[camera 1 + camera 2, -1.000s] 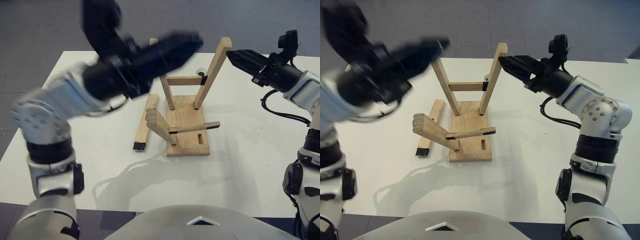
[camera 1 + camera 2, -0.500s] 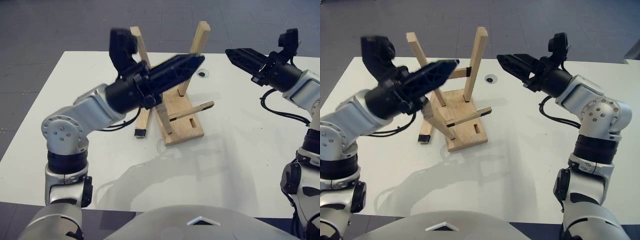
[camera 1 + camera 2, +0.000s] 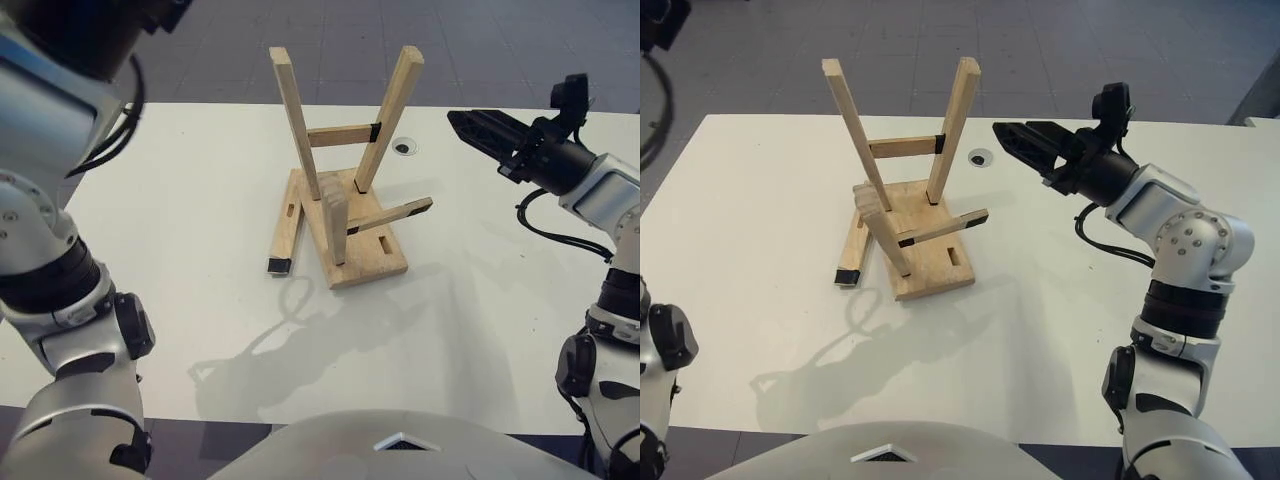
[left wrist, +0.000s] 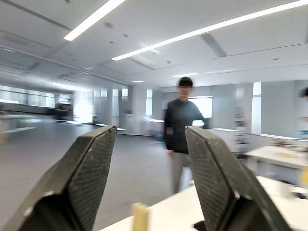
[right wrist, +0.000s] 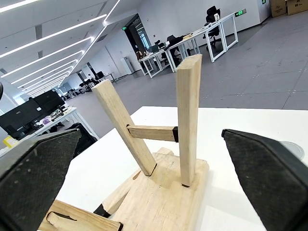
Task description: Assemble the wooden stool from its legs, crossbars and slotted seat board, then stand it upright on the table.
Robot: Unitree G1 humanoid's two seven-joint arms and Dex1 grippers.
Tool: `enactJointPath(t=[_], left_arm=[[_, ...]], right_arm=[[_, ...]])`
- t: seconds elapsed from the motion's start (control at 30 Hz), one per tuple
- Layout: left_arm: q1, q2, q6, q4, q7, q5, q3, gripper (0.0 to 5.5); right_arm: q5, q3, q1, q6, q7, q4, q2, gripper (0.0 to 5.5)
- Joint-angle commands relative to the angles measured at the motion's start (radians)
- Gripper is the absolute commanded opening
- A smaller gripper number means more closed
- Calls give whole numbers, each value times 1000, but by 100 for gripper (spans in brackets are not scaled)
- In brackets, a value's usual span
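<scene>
Nearby, loose leg flat beside seat board, grommet behind, right hand and left hand both spread, empty.

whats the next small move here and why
Probably lower the left gripper, open and held high above the table, toward the loose leg lying flat beside the seat board. The free end of the front crossbar sticks out with no leg on it, so that leg looks like the missing piece.
</scene>
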Motion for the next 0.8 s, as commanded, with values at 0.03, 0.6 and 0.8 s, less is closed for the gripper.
enactJointPath(t=[0.03,0.6,0.8], left_arm=[[290,-1,78,-108,177,211,-27,266],[698,-233,150,-68,72,657,-410,445],[744,-247,118,12,-19,755,-445,445]], right_arm=[[0,-22,25,-6,-29,-17,2,550],[5,-12,49,-6,-101,-63,43,550],[5,-11,51,-6,-112,-74,54,550]])
